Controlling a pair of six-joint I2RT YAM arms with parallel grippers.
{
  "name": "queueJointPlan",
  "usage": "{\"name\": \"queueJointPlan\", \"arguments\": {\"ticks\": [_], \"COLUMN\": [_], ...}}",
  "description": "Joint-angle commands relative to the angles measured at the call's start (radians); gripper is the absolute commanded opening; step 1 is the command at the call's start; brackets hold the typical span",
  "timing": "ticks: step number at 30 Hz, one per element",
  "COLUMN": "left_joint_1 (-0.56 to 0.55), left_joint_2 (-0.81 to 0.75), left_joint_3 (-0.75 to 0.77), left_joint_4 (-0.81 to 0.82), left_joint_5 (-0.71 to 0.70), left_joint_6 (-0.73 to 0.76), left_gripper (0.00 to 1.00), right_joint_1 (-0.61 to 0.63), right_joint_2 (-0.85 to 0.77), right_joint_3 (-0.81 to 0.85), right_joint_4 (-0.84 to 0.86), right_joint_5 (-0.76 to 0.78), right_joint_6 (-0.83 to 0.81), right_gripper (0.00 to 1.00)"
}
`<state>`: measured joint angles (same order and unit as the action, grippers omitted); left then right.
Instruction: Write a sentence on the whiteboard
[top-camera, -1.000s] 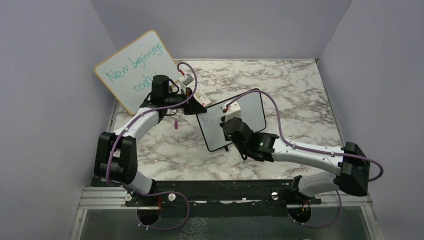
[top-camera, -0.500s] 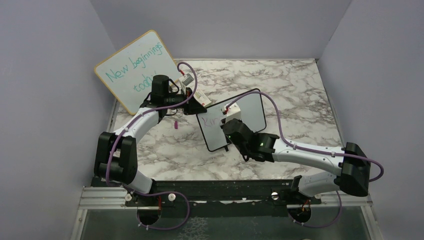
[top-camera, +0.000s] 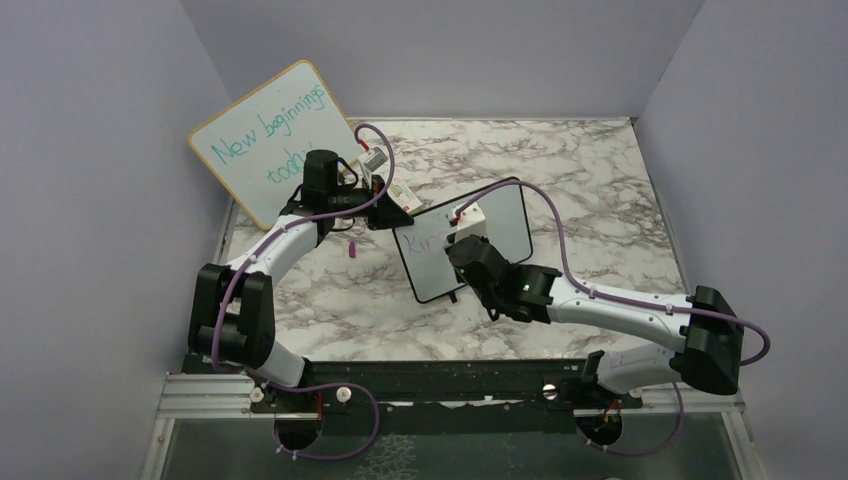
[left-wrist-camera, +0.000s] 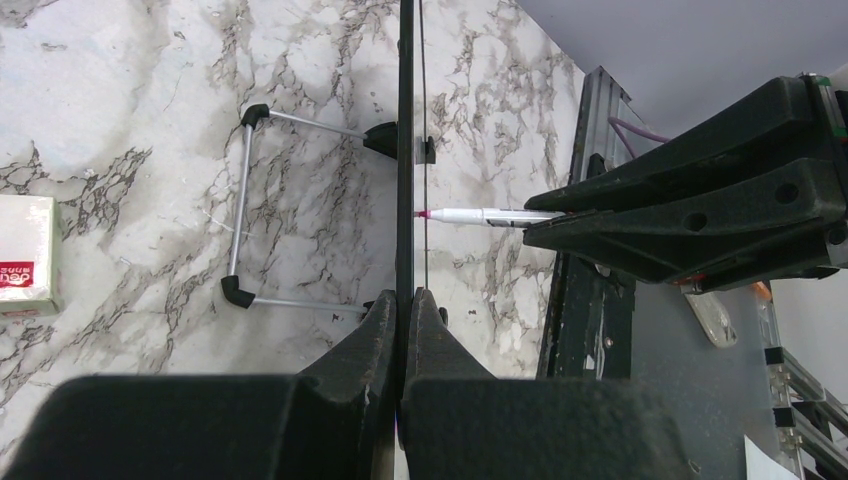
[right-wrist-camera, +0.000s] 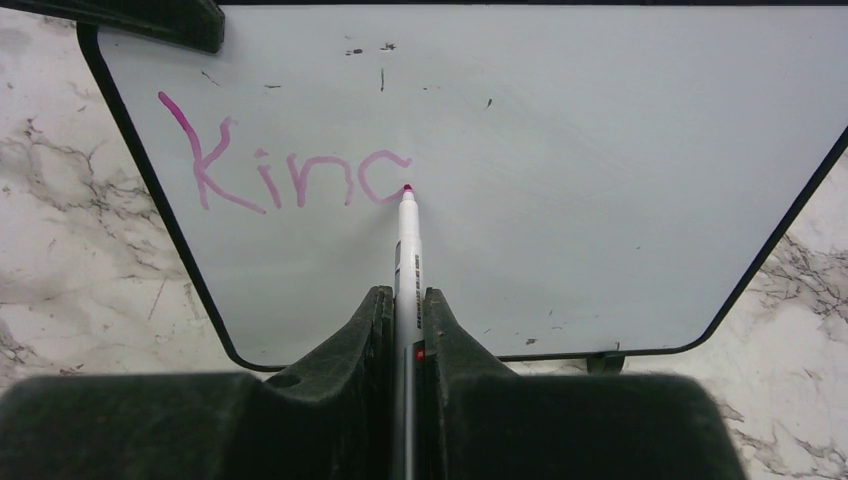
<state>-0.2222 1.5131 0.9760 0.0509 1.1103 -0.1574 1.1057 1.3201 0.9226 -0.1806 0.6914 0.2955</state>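
Observation:
The small black-framed whiteboard (top-camera: 500, 225) stands upright mid-table; it fills the right wrist view (right-wrist-camera: 600, 150) and shows edge-on in the left wrist view (left-wrist-camera: 405, 150). Pink letters "Kinc" (right-wrist-camera: 290, 170), the start of the sentence, sit at its upper left. My left gripper (left-wrist-camera: 404, 300) is shut on the board's top edge, at the board's upper left corner in the top view (top-camera: 392, 215). My right gripper (right-wrist-camera: 405, 300) is shut on a white marker (right-wrist-camera: 408, 240), whose pink tip touches the board at the end of the "c". The marker also shows in the left wrist view (left-wrist-camera: 490, 215).
A larger wood-framed board (top-camera: 270, 140) with teal writing leans at the back left. A pink marker cap (top-camera: 353, 250) lies on the marble table left of the small board. A small white box (left-wrist-camera: 25, 255) lies behind the board. Its wire stand (left-wrist-camera: 240, 210) rests on the table.
The right gripper has shifted slightly right along the board with the marker. The left arm and the board have not moved.

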Motion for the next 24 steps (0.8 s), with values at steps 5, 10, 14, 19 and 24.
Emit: {"name": "queueJointPlan", "arguments": {"ticks": [5, 10, 14, 19, 24], "left_joint_1": [-0.008, -0.008, -0.008, -0.008, -0.008], "left_joint_2": [0.03, 0.032, 0.032, 0.032, 0.032], "left_joint_3": [0.003, 0.003, 0.003, 0.003, 0.003], "left_joint_4": [-0.049, -0.049, -0.049, -0.049, -0.049], "left_joint_5": [0.014, 0.013, 0.012, 0.011, 0.012], "left_joint_6": [0.015, 0.013, 0.013, 0.013, 0.013], "left_gripper": [0.0, 0.0, 0.0, 0.0, 0.0], "right_joint_1": [-0.017, -0.017, -0.017, -0.021, -0.027], "right_joint_2": [-0.018, -0.034, -0.041, -0.032, -0.024], "right_joint_3": [0.007, 0.012, 0.023, 0.032, 0.037], "right_joint_4": [0.077, 0.118, 0.136, 0.147, 0.157], "right_joint_5": [0.045, 0.033, 0.047, 0.062, 0.052], "right_joint_6": [-0.05, -0.073, -0.093, -0.107, -0.115], "right_gripper": [0.0, 0.0, 0.0, 0.0, 0.0]}}
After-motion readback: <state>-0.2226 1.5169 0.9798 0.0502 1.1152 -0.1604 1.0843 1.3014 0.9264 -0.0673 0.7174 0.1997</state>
